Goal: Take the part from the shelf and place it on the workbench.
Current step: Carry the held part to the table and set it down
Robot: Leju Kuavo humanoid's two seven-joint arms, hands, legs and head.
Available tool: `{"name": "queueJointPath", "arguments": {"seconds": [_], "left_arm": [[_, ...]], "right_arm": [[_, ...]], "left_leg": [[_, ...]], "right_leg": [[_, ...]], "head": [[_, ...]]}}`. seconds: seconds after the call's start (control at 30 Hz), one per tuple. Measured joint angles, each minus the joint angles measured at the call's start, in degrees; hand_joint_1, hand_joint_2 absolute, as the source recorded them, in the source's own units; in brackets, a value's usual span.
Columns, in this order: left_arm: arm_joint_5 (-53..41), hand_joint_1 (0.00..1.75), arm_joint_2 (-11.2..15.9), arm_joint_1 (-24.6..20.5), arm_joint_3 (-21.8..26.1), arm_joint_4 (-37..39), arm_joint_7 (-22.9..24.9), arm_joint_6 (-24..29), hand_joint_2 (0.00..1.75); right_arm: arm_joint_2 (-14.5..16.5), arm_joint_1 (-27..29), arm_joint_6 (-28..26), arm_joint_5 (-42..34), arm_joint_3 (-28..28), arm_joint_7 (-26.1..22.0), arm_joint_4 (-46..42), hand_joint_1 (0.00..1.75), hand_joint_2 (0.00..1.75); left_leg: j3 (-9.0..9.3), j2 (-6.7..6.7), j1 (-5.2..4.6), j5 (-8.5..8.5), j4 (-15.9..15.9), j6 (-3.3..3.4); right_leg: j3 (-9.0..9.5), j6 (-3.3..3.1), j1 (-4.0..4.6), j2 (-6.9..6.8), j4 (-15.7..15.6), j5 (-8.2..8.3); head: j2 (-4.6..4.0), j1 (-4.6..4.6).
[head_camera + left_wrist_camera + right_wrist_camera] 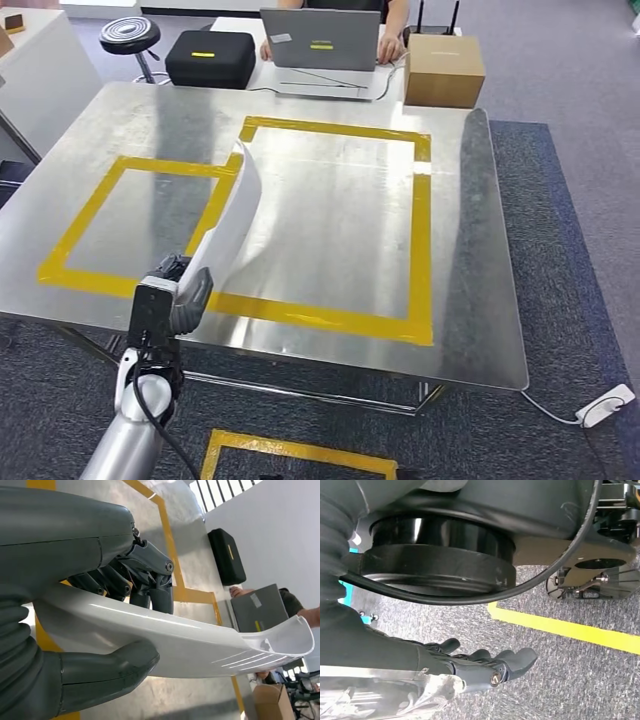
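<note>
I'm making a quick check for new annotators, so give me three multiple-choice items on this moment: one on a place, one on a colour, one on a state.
1. Where is the white part?
A. Lying flat inside the larger taped square
B. In the left hand, above the workbench's near left side
C. On the cardboard box

2. What colour is the tape marking squares on the workbench?
A. Yellow
B. Red
C. Blue

3. What is the right hand doing?
A. Gripping the white part
B. Pressing on the workbench
C. Holding nothing, over grey carpet

Answers:
1 B: the left hand grips the part's lower end, thumb and fingers on opposite faces, the rest rising over the metal top.
2 A: the tape outlines are yellow.
3 C: the right wrist view shows its fingers extended with nothing in them, above the carpet.
</note>
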Motion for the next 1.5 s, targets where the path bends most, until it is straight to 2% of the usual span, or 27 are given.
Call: {"name": "queueJointPath", "arguments": {"seconds": [0.07, 0.1, 0.13, 0.2, 0.27, 0.4, 0.57, 0.7, 0.87, 1.17, 1.37, 1.5], "left_arm": [[0.9, 1.69, 0.0, -0.3, 0.6, 0.4, -0.1, -0.8, 1.75], [1.3, 1.69, 0.0, -0.6, 0.7, 0.6, -0.2, -1.1, 1.75], [1.5, 1.69, 0.1, -0.8, 0.9, 0.7, -0.3, -1.4, 1.75], [1.8, 1.69, 0.1, -1.4, 1.2, 1.1, -0.4, -1.8, 1.75], [1.9, 1.69, 0.1, -2.1, 1.7, 1.6, -0.4, -2.2, 1.75], [1.5, 1.69, 0.2, -4.3, 2.4, 3.8, -0.4, -2.3, 1.75], [1.2, 1.69, 0.2, -5.4, 2.7, 5.0, -0.4, -2.3, 1.75], [-0.5, 1.69, 0.3, -10.9, 4.0, 10.5, -0.3, -0.8, 1.75], [-0.6, 1.69, 0.4, -14.6, 5.0, 14.1, -0.1, -0.6, 1.75], [-1.1, 1.69, 0.4, -16.7, 5.6, 17.4, 0.1, 0.8, 1.75], [-4.0, 1.69, 0.9, -22.9, 8.0, 24.0, 1.1, 6.7, 1.75], [-9.0, 1.69, 1.3, -26.7, 9.0, 29.5, 3.7, 15.1, 1.75]], "right_arm": [[0.0, 0.0, 0.1, 0.2, 0.2, 0.0, 0.0, 0.0, 1.75], [0.0, 0.0, 0.2, 0.3, 0.3, 0.0, 0.0, 0.0, 1.75], [0.0, -0.1, 0.3, 0.5, 0.4, 0.0, 0.0, 0.0, 1.75], [0.0, -0.1, 0.4, 0.6, 0.7, 0.1, 0.0, 0.0, 1.75], [0.0, -0.1, 0.7, 0.7, 0.9, 0.3, 0.0, 0.0, 1.75], [0.0, -0.1, 1.1, 0.8, 1.3, 0.5, 0.0, 0.0, 1.75], [0.0, -0.1, 1.3, 0.9, 1.4, 0.5, 0.0, 0.0, 1.75], [0.0, -0.3, 2.1, 2.0, 2.3, 0.7, 0.0, 0.0, 1.75], [0.0, -0.4, 2.2, 2.2, 2.8, 0.8, 0.0, 0.0, 1.75], [-0.1, -0.6, 2.3, 2.9, 3.5, 1.2, 0.0, 0.0, 1.75], [-0.1, -1.0, 2.8, 3.9, 4.5, 2.1, 0.0, 0.0, 1.75], [-0.1, -1.2, 3.1, 4.1, 5.2, 2.6, 0.0, 0.0, 1.75]], "left_leg": [[2.93, -0.02, 0.06, 4.57, -7.0, 0.17], [4.68, -0.07, 0.1, 6.08, -10.9, 0.26], [5.9, -0.14, 0.17, 6.89, -13.6, 0.41], [6.65, -0.29, 0.2, 6.86, -15.6, 0.58], [6.63, -0.38, 0.15, 6.94, -15.7, 0.68], [6.63, -0.52, 0.07, 6.93, -15.6, 1.26], [6.61, -0.53, 0.05, 6.96, -15.6, 1.39], [6.57, -0.53, 0.06, 7.08, -15.6, 1.58], [6.58, -0.52, 0.12, 7.23, -15.7, 1.59], [6.57, -0.52, 0.21, 7.31, -15.7, 1.48], [6.57, -0.52, 0.22, 7.39, -15.7, 1.4], [6.57, -0.52, 0.22, 7.41, -15.7, 1.4]], "right_leg": [[0.23, 0.22, -0.06, 0.59, 0.0, -0.1], [0.23, 0.46, 0.03, 0.79, 0.1, -0.23], [0.13, 0.69, 0.14, 0.89, 0.2, -0.33], [-0.2, 0.39, 0.47, 0.95, 0.3, -0.47], [-0.21, -0.18, 0.55, 0.82, 0.0, -0.4], [0.27, 0.46, 0.54, 0.67, -0.7, -0.01], [0.55, 0.94, 0.51, 0.69, -0.9, 0.16], [0.55, 1.7, 0.47, 0.69, -1.1, 0.33], [0.45, 1.76, 0.51, 0.72, -1.0, 0.37], [0.38, 1.73, 0.6, 0.72, -0.9, 0.37], [0.4, 1.69, 0.61, 0.72, -0.8, 0.41], [0.4, 1.68, 0.61, 0.72, -0.8, 0.42]], "head": [[0.0, 0.01], [-0.01, -0.02], [0.0, 0.0], [0.0, 0.04], [0.0, 0.12], [0.0, 0.14], [0.01, 0.11], [-0.01, 0.12], [-0.01, 0.11], [0.0, 0.11], [0.0, 0.11], [0.01, 0.11]]}}
